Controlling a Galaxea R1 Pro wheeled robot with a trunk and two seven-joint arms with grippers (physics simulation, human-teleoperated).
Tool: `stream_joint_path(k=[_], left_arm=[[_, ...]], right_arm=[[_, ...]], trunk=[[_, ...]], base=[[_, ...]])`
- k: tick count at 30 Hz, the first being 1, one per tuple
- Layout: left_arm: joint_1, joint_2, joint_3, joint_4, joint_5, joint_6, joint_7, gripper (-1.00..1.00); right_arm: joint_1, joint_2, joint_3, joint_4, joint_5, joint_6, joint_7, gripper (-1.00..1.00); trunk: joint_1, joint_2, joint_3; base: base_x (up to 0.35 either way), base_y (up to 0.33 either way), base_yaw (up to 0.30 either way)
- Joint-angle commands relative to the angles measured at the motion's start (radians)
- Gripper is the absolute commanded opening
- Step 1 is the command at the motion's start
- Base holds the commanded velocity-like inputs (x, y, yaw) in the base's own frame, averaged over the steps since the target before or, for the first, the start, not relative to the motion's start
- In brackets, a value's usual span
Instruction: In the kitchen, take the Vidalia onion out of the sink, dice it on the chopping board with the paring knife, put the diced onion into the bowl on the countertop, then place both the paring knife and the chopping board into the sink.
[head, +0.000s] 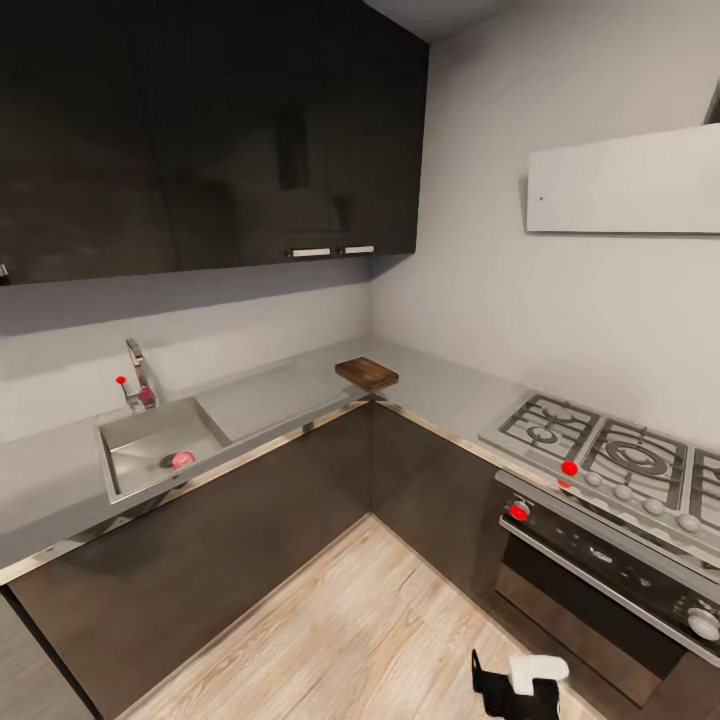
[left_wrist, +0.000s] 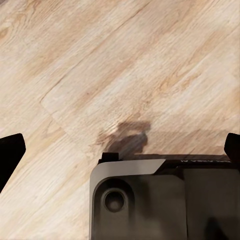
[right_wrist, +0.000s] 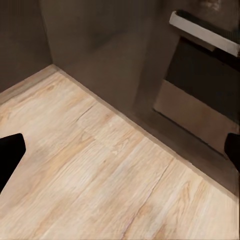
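Note:
The sink (head: 135, 440) is set in the grey countertop (head: 450, 385) at the left, with its chrome tap (head: 140, 378) behind it. A small pinkish round Vidalia onion (head: 183, 459) lies in the basin beside the drain. The dark-brown chopping board (head: 366, 373) rests on the countertop near the corner. The paring knife and the bowl are out of view. My left gripper (left_wrist: 120, 150) is open over wooden floor. My right gripper (right_wrist: 120, 150) is open too, low near the oven; the right arm's end (head: 518, 685) hangs far from the counter.
A gas stove (head: 610, 455) with grey knobs and an oven (head: 600, 570) fills the right run of cabinets. Dark wall cupboards (head: 200, 130) hang above the sink. Light wooden floor (head: 350, 630) lies between me and the L-shaped counter.

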Motion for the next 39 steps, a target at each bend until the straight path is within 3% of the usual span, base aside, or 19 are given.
stream_joint_path(k=[1,4,7,11,14,15,16,17,22,24,29,39], left_arm=[[0.000,0.000,0.000,0.001,0.002,-0.003,0.000,1.00],[0.000,0.000,0.000,0.001,0.003,-0.003,0.000,1.00],[0.000,-0.001,0.000,0.002,0.003,-0.003,0.000,1.00],[0.000,-0.003,-0.001,0.003,0.002,-0.003,0.000,1.00],[0.000,-0.003,-0.001,0.004,0.001,-0.003,0.000,1.00],[0.000,-0.007,-0.002,0.005,0.001,-0.003,0.000,1.00],[0.000,-0.008,-0.002,0.005,0.001,-0.003,0.000,1.00],[0.000,-0.011,-0.002,0.005,0.001,-0.003,0.000,1.00],[0.000,-0.016,-0.003,0.006,0.000,-0.003,0.000,1.00],[0.000,-0.018,-0.003,0.008,0.000,-0.003,0.000,1.00],[0.000,-0.018,-0.002,0.019,-0.001,-0.002,0.000,1.00],[0.000,-0.018,-0.002,0.021,-0.001,-0.002,0.000,1.00]], right_arm=[[-0.001,0.004,-0.001,-0.061,0.016,0.061,-0.002,1.00],[-0.025,0.013,0.004,-0.210,0.021,0.208,-0.001,1.00],[-0.102,0.030,0.009,-0.274,0.023,0.331,-0.001,1.00],[-0.300,0.050,0.011,-0.292,0.022,0.529,-0.001,1.00],[-0.432,0.077,0.012,-0.271,0.022,0.613,-0.001,1.00],[-0.519,0.094,0.016,-0.230,0.023,0.641,-0.004,1.00],[-0.543,0.097,0.017,-0.216,0.023,0.648,-0.007,1.00],[-0.619,0.100,0.018,-0.159,0.023,0.669,-0.020,1.00],[-0.836,0.100,0.019,0.052,0.022,0.695,-0.054,1.00],[-0.978,0.100,0.018,0.199,0.021,0.697,-0.064,1.00],[-1.066,0.100,0.019,0.277,0.021,0.690,-0.065,1.00],[-1.078,0.100,0.019,0.330,0.022,0.676,-0.065,1.00]], trunk=[[0.000,-0.001,-0.001],[0.000,-0.001,-0.001],[0.000,-0.001,-0.001],[0.000,-0.001,-0.001],[0.000,-0.001,-0.001],[0.000,-0.001,-0.001],[0.000,-0.001,-0.001],[0.000,-0.001,-0.001],[0.000,-0.001,-0.001],[0.000,-0.001,-0.001],[0.000,-0.001,-0.001],[0.000,-0.001,-0.001]], base=[[0.000,0.000,0.000],[0.000,0.000,0.000],[0.000,0.000,0.000],[0.000,0.000,0.000],[0.011,0.000,0.000],[0.073,0.000,0.000],[0.081,0.000,0.000],[0.107,0.000,0.000],[0.168,0.000,0.000],[0.282,0.000,0.000],[0.328,0.000,0.000],[0.344,0.000,0.064]])
